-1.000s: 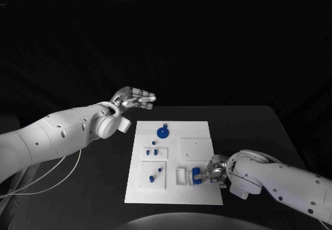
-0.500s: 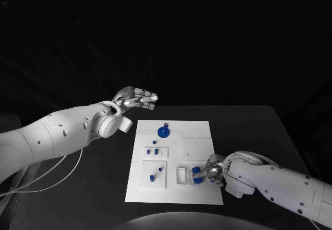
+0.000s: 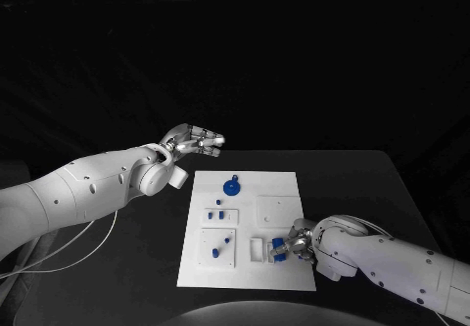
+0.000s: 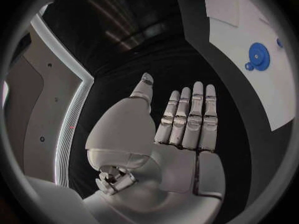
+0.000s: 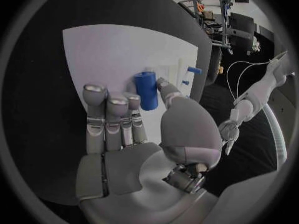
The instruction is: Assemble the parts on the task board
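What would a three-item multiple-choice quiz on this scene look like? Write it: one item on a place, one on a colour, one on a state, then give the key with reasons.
1. Where is the left hand?
A. Raised beyond the far left corner of the task board
B. Flat on the board's middle
C. Under the table

2. What colour is the cylinder at the right hand?
A. Red
B. Blue
C. Yellow

3. What is the right hand doing?
A. Lying open, far off the board
B. Pinching the cylinder between thumb and a finger
C. Pressing the gear

Key: 1 A, the head view shows the hand up past that corner, off the board. 2 B, the right wrist view shows a blue cylinder. 3 B, that view shows the thumb and a finger closed on the cylinder's sides.
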Robot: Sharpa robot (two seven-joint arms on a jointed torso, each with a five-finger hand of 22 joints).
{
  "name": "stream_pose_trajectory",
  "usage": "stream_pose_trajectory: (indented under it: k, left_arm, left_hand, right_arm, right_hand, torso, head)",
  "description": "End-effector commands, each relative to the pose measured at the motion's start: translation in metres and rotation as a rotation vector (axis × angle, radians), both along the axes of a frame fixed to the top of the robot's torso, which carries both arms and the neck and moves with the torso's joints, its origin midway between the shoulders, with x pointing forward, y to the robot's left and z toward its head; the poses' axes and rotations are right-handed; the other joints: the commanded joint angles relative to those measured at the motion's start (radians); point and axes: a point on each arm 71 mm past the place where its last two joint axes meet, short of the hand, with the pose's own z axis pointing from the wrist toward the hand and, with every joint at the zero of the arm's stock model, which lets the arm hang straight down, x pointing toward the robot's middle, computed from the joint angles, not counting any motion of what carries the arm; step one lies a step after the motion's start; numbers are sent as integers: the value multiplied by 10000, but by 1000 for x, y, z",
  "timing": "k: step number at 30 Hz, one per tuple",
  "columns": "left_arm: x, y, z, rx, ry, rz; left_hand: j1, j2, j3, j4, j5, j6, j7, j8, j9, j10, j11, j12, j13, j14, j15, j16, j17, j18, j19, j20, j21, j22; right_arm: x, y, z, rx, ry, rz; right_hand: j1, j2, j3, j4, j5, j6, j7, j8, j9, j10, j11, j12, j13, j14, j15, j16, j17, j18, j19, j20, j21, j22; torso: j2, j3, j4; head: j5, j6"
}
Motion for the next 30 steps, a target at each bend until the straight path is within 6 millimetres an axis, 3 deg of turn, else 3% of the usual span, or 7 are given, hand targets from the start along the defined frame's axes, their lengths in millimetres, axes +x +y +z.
stream_pose_trajectory:
  k: [1, 3, 7, 14, 22, 24, 30]
  left_arm:
    - [-1, -3, 0, -46, 69, -254]
    - [-1, -3, 0, -37, 82, -251]
    - [-1, -2, -1, -23, 101, -248]
    - [0, -1, -1, 6, 143, -257]
    - [0, 0, -2, 49, 188, -285]
    - [0, 0, -2, 58, 198, -288]
    - [0, 1, -2, 71, 219, -299]
  left_hand:
    - [70, 46, -60, 13, -33, -39, 1, 5, -3, -53, 52, -27, -2, -23, 46, -33, 10, -89, -81, 16, 16, 18]
    - [72, 56, -61, 14, -33, -39, 2, 5, -3, -51, 52, -26, -2, -22, 46, -34, 10, -86, -76, 15, 21, 20]
    - [74, 62, -67, 12, -32, -32, 12, 6, -2, -53, 56, -26, -2, -23, 47, -35, 10, -83, -76, 16, 22, 21]
    - [77, 78, -73, 10, -32, -21, 25, 6, -2, -62, 68, -27, -2, -31, 51, -36, 10, -74, -70, 19, 27, 22]
    - [75, 99, -81, 13, -31, -16, 42, 4, -3, -74, 75, -27, -2, -29, 52, -34, 11, -61, -57, 23, 34, 25]
    - [74, 125, -81, 15, -30, -13, 45, 5, -2, -74, 73, -27, -2, -34, 55, -36, 11, -59, -59, 25, 33, 24]
    - [74, 125, -81, 15, -30, -13, 45, 5, -2, -74, 73, -27, -2, -34, 55, -36, 11, -59, -59, 25, 33, 24]
  right_arm:
    - [-9, 1, -11, -233, 157, 164]
    - [-9, 0, -11, -225, 85, 101]
    - [-10, -2, -9, -14, 25, -179]
    - [-14, -7, -1, 723, 52, -731]
    - [-15, -7, 17, 1418, 106, -953]
    - [-15, -6, 21, 1583, 92, -970]
    - [-15, -4, 28, 1800, 20, -973]
  right_hand:
    - [494, 315, 311, -552, 1025, -221, 175, -130, -5474, -83, -17, -21, 0, 46, 6, -16, 38, 95, 494, 35, 82, 799]
    - [612, 485, 595, -917, 1367, -141, 169, -126, -5534, -103, -56, -27, 3, 43, -14, -24, 49, 87, 493, 20, 105, 805]
    - [233, 678, 1531, -1700, 1531, 56, 139, -126, -5666, -91, -98, -18, 17, 49, -44, -36, 78, 54, 487, -21, 193, 819]
    - [-53, 765, 1540, -2183, 1745, 283, 89, -128, -5886, -50, -127, -115, -89, 53, -66, -79, 86, -36, 441, -56, 359, 838]
    - [-237, 795, 1327, -2129, 1631, 442, 35, -122, -6100, -22, -148, -96, -102, 60, -64, -97, 92, -46, 423, -51, 418, 837]
    - [-148, 837, 925, -2022, 1577, 514, 7, -133, -6140, -10, -148, -91, -109, 71, -67, -103, 90, -66, 413, -51, 412, 833]
    - [-39, 867, 759, -2000, 1569, 632, -19, -123, -6200, -9, -166, -105, -131, 69, -76, -110, 97, -76, 408, -66, 413, 832]
  torso:
    - [2, 3, -1]
    - [1, 2, -2]
    - [4, 6, -14]
    - [0, 2, -14]
    - [-13, -20, -29]
    - [-11, -19, -26]
    - [4, -9, -6]
  head:
    - [9, -9]
    - [22, 9]
    - [52, 16]
    - [56, 29]
    - [48, 42]
    - [51, 54]
    - [68, 61]
